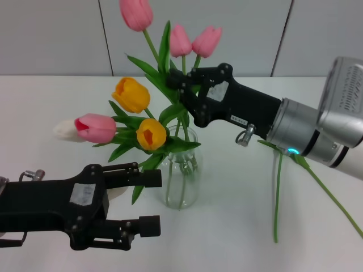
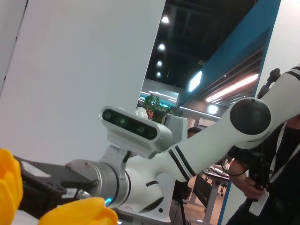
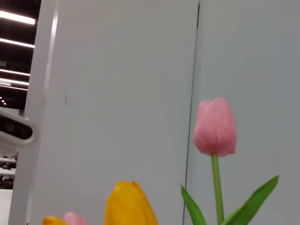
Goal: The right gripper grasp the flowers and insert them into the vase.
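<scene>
Right gripper [image 1: 180, 90] pinches flower stems [image 1: 182, 122] above vase [image 1: 181, 175]; your quick release could tip neighbouring blooms out.

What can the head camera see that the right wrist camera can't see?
Only the head view shows the glass vase on the white table, both black tools, and a loose green stem lying on the table. The right tool is among the flower stems above the vase; the left tool waits beside it, open. Of the two, only the right wrist view shows dark ceiling lights past the wall panel. Both show pink and orange tulips against a pale grey wall.
</scene>
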Action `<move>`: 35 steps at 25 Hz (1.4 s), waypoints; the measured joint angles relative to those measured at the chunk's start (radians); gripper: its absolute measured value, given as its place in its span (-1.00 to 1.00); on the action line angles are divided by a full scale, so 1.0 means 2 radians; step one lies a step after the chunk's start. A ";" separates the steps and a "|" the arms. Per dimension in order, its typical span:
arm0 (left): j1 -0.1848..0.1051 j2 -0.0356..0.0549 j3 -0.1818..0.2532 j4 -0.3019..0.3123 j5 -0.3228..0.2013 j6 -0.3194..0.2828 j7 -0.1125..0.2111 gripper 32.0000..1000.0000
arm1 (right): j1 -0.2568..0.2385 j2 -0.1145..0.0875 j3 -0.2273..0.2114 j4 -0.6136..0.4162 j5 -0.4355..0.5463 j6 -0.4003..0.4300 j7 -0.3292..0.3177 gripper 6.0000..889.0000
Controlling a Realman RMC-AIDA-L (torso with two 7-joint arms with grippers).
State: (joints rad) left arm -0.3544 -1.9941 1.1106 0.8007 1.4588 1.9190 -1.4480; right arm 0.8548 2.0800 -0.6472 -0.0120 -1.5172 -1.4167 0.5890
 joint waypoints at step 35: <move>0.007 0.0023 0.000 0.000 0.000 0.000 0.000 0.67 | -0.081 -0.004 -0.018 -0.041 0.002 -0.058 -0.005 0.05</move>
State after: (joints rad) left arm -0.3411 -1.9895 1.1106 0.8007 1.4588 1.9190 -1.4480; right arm 0.6927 2.0729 -0.6839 -0.0949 -1.5131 -1.5328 0.5787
